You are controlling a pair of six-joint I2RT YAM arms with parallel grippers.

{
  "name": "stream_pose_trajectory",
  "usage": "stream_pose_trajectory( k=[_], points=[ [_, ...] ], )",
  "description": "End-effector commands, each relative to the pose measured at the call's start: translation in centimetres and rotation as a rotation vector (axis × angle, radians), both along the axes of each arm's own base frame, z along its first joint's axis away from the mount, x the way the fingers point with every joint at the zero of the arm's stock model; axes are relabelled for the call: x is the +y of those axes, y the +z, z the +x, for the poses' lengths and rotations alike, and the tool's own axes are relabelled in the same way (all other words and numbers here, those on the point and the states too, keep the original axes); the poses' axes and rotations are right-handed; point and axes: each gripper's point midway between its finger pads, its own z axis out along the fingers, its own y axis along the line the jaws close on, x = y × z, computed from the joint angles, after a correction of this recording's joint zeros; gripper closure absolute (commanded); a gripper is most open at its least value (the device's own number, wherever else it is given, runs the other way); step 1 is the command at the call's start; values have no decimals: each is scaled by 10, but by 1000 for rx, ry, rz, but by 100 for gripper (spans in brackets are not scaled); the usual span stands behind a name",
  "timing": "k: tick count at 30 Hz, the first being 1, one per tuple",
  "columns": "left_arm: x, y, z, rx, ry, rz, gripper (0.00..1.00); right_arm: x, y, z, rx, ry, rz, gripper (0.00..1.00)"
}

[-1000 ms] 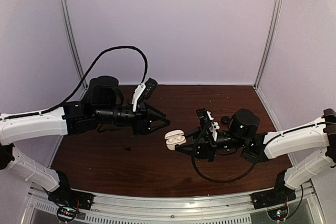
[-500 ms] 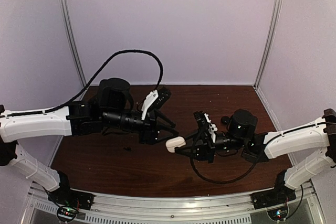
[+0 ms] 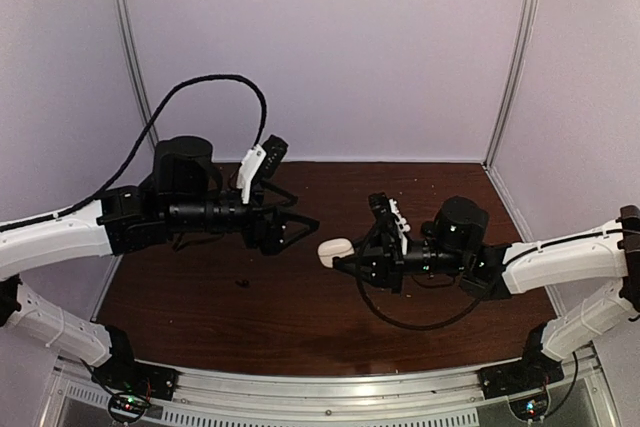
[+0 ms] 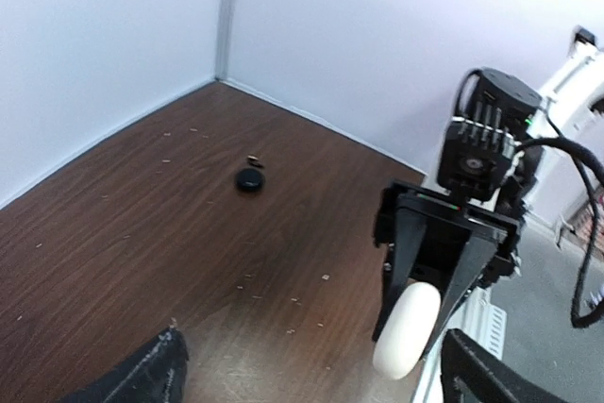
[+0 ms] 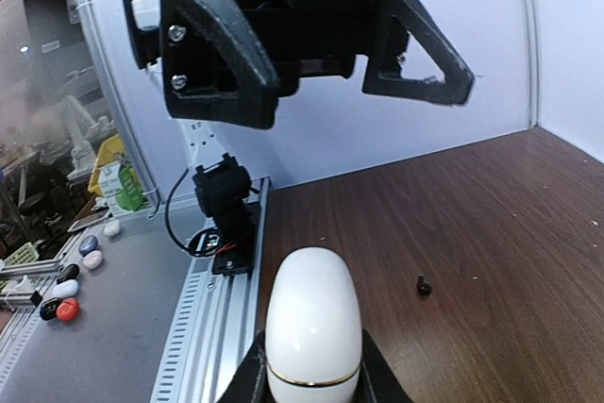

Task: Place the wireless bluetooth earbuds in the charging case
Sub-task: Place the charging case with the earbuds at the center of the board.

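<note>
the white charging case (image 5: 313,323) is up off the bench (image 3: 300,327) with its lid shut, pinched at one end by the right tool (image 3: 348,255). its rounded free end is held out toward the other arm, likely so that arm can work on it while this one steadies it. no white earbuds show anywhere, and with the lid down i cannot tell whether any sit inside. a tiny black piece (image 3: 241,283), probably the black earbud, lies loose on the bench well to the left of the case and nearer the arm bases, with nothing touching it. the left tool (image 3: 300,219) hangs just left of the case and faces it, jaws spread wide and empty, apart from the case. that stance suits letting go or reaching in, not gripping. beyond the case in the left wrist view, a dark round thing (image 4: 249,179) rests on the bench, too small to name.
</note>
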Motion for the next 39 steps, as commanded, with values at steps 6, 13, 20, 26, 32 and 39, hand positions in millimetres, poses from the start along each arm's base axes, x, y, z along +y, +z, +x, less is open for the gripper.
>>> stream_pose_trajectory(
  k=[6,13,20,26,32,39],
  points=[
    [82,12,66,16,468,-169,2,-9,-21,106,105,-345,-162,100],
    [100,-16,84,82,602,-94,2,-5,-56,174,195,-466,-271,97],
    [118,-30,83,97,668,-87,2,18,-114,220,303,-491,-401,91],
    [126,-41,82,103,686,-80,2,41,-142,244,360,-467,-426,90],
    [126,-65,78,162,685,-59,2,58,-170,260,414,-446,-447,88],
    [130,-67,79,157,700,-47,2,65,-196,271,470,-433,-459,84]
  ],
)
